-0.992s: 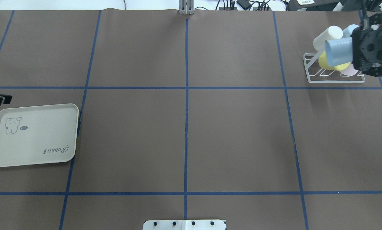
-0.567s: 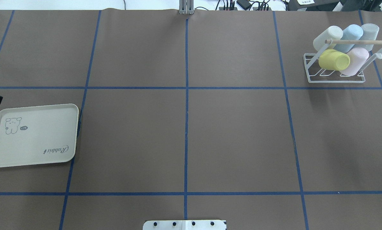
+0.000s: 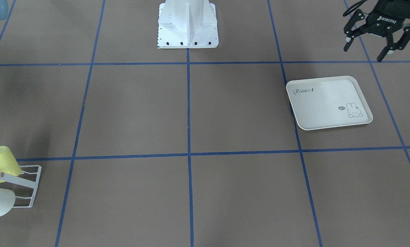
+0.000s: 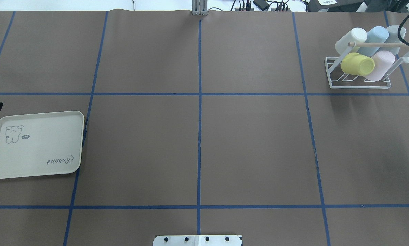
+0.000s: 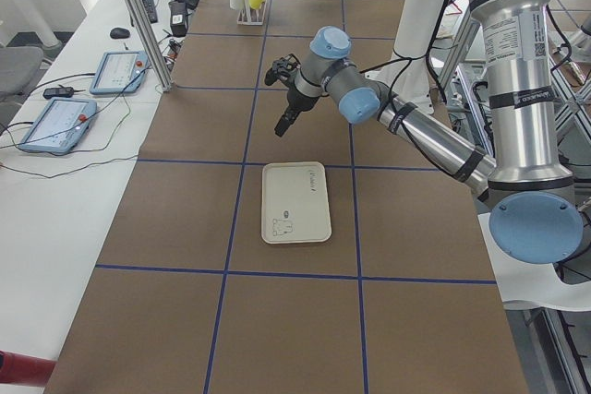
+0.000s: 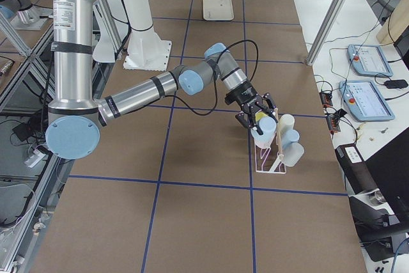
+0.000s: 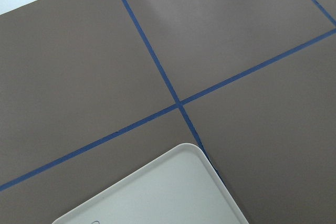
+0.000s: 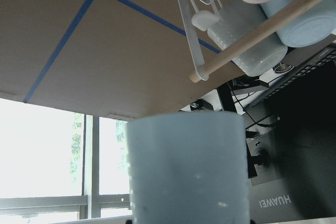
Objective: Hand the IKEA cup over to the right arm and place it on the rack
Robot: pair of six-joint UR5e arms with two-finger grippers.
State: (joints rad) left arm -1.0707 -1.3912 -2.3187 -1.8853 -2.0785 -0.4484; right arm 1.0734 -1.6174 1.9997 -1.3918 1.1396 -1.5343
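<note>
The right hand (image 6: 257,121), a black two-finger one on the end of the silver-grey right arm (image 6: 160,85) with light-blue joint caps, hangs off the surface at the near end of the small white wire-frame rack (image 4: 360,84), as the right-side view shows it. A light-blue plastic cup (image 8: 186,174) sits straight in front of the right wrist camera and fills the lower middle of that view. The fingers do not show there, but the hand is clamped on the cup. The cup is on no prong. It is just off the rack's end, near the tip of the light wooden dowel (image 8: 262,35).

Five other cups lie slanted on the rack. A white cup (image 4: 351,39), a pale-blue cup (image 4: 375,34) and a greyish cup (image 4: 395,33) form the far row. A yellow cup (image 4: 357,65) and a pink cup (image 4: 383,64) form the near row. A white prong with a rounded tip (image 4: 400,64) juts up beside the pink cup. The rack stands in the far right corner of the brown surface (image 4: 252,147), which is crossed by blue tape lines.

The left hand (image 3: 362,53), black and marked ROBOTIQ, hangs above the surface with its fingers spread apart and nothing between them. It is near the cream rectangular tray with a rabbit print (image 3: 321,103) but not touching it. The tray lies flat at the robot's left end, well apart from the rack. The white robot base (image 3: 188,34) stands between the two ends.
</note>
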